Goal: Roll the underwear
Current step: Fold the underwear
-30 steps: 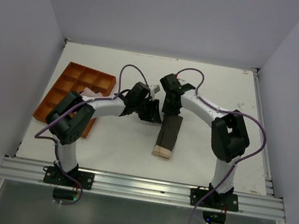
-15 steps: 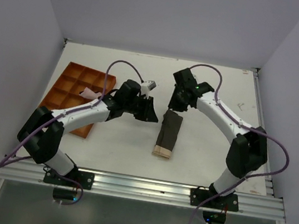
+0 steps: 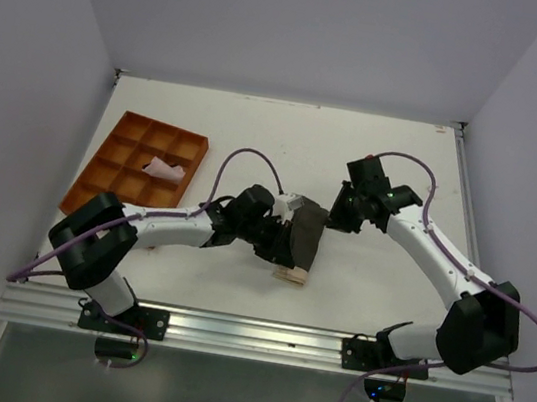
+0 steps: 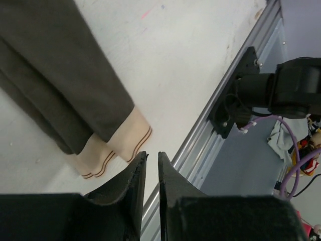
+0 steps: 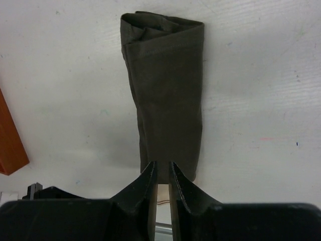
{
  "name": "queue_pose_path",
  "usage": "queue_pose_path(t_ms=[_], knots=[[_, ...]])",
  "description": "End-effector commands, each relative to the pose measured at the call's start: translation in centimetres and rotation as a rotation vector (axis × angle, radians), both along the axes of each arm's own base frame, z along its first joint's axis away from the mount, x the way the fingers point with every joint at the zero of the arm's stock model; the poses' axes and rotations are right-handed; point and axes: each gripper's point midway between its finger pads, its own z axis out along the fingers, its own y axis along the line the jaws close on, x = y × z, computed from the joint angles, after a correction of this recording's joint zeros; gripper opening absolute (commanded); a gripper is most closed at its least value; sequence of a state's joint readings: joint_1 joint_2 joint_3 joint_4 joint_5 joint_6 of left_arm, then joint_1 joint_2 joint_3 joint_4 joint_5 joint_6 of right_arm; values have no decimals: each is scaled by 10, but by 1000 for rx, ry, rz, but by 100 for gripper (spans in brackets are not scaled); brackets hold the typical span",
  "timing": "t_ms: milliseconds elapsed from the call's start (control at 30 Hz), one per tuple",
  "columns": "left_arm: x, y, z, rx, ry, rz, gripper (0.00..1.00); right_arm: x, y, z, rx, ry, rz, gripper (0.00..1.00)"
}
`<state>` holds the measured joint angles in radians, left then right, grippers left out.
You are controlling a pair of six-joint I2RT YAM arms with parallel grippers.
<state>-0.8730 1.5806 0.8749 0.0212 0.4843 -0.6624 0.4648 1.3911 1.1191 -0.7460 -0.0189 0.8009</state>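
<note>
On the white tabletop (image 3: 258, 139) the folded underwear (image 3: 308, 239) lies centre; the left gripper (image 4: 149, 155) and right gripper (image 5: 161, 164) have jaws barely parted, holding nothing.

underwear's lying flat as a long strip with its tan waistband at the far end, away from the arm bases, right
No. The underwear lies flat as a long strip, but its tan waistband is at the near end, toward the arm bases. The top external view shows it.
</note>
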Motion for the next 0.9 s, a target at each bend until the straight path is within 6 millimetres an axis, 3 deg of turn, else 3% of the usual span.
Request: queue_pose_path(t_ms=[0, 100, 300, 500, 667, 867], knots=[[0, 3, -16, -1, -7, 7, 19, -4, 7, 9, 69, -35, 11, 19], [-5, 3, -18, -34, -3, -8, 19, -7, 6, 6, 70, -33, 20, 19], [7, -7, 12, -76, -63, 6, 19, -11, 5, 2, 72, -26, 23, 18], [15, -21, 21, -88, -72, 6, 19, -9, 1, 5, 55, -40, 6, 18], [10, -30, -5, -41, -51, -9, 18, -8, 0, 3, 51, -33, 2, 18], [1, -8, -47, 52, -31, -1, 16, -1, 7, 6, 79, -43, 15, 19]])
